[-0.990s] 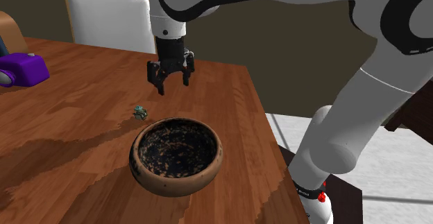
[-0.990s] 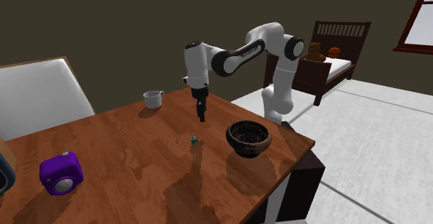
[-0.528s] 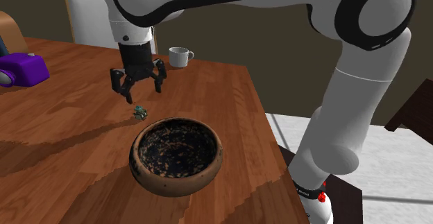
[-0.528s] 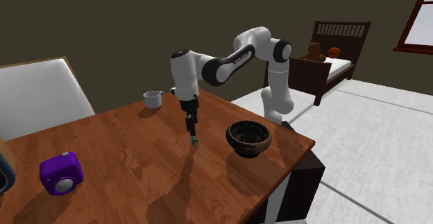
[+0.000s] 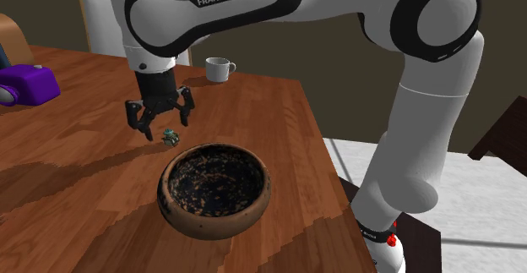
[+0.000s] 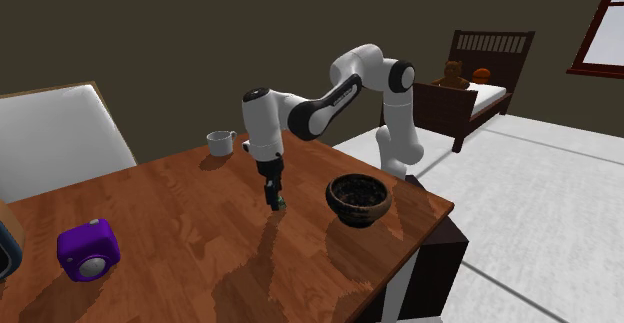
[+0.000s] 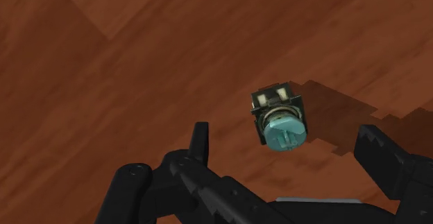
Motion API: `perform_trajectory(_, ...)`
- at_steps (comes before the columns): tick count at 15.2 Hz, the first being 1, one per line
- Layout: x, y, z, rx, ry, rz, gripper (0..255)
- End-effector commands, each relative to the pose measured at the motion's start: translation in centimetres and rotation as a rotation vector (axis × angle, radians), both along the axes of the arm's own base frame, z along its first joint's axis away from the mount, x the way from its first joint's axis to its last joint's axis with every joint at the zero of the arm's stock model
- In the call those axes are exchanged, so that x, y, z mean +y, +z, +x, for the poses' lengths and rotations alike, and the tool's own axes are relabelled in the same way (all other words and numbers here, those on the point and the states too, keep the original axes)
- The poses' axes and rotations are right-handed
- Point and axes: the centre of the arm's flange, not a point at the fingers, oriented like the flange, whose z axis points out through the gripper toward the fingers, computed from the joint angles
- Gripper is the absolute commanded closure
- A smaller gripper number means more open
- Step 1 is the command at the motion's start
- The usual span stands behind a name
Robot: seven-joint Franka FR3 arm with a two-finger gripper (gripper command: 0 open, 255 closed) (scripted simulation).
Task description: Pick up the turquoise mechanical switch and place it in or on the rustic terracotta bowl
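On the wooden table (image 5: 84, 153) I see my gripper (image 5: 161, 128) spread open, low over the turquoise mechanical switch (image 5: 171, 135), which lies on the tabletop between the fingers, untouched, just beside the brown bowl (image 5: 247, 216).

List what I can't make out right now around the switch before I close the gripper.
- Second exterior view: the switch is too small beside the gripper to show its pose.
- Shoulder view: how high the fingertips hang above the table cannot be judged.
- Shoulder view: the purple object is cut off by the left edge.
- Wrist view: the switch's underside lies hidden against the table.
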Motion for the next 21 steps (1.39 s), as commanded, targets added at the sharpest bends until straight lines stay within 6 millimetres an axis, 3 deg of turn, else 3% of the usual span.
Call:
perform_trajectory(1,-0.1,-0.8,-0.1,0.000,0.000,0.000,0)
perform_trajectory(8,-0.1,-0.8,-0.1,0.000,0.000,0.000,0)
perform_trajectory(9,-0.1,-0.8,-0.1,0.000,0.000,0.000,255)
perform_trajectory(18,-0.1,-0.8,-0.1,0.000,0.000,0.000,255)
perform_trajectory(21,-0.1,0.8,-0.1,0.000,0.000,0.000,255)
